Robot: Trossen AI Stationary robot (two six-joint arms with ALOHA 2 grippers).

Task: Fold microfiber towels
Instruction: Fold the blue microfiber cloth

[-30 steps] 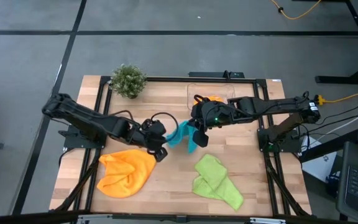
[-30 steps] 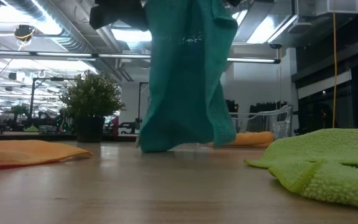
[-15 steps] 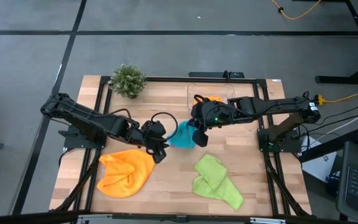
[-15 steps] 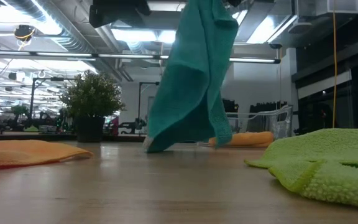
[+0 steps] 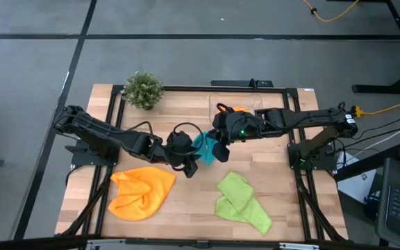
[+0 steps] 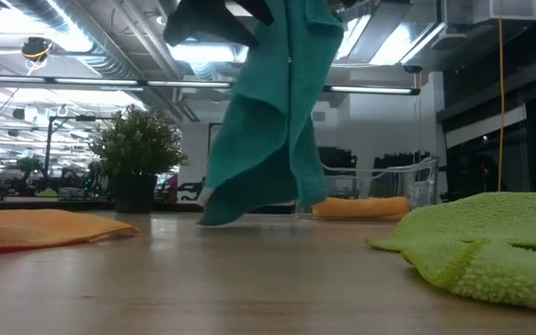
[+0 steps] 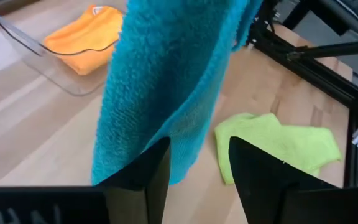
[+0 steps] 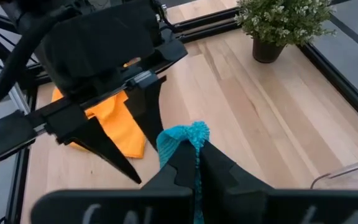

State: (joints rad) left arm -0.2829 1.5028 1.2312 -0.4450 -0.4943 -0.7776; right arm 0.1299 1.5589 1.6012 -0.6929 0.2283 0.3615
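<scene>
Comparing with a second ago, you can see the left pincer has let its fingers spread and slid in toward the table's middle, close beside the teal towel. In the left wrist view its two dark fingers stand apart with the towel's lower edge just ahead of them, gripping nothing. The right pincer stays clamped on the towel's top; the right wrist view shows a fuzzy teal tuft pinched between its closed fingers.

The teal towel is plush and nubby, draped in long soft folds. Only the low view shows you that its bottom corner hangs down to about the table; from above it reads as a small bunched patch.

The orange towel lies rumpled at the table's front left, the lime green towel folded over at front right. A second orange towel sits in the clear tub behind
</scene>
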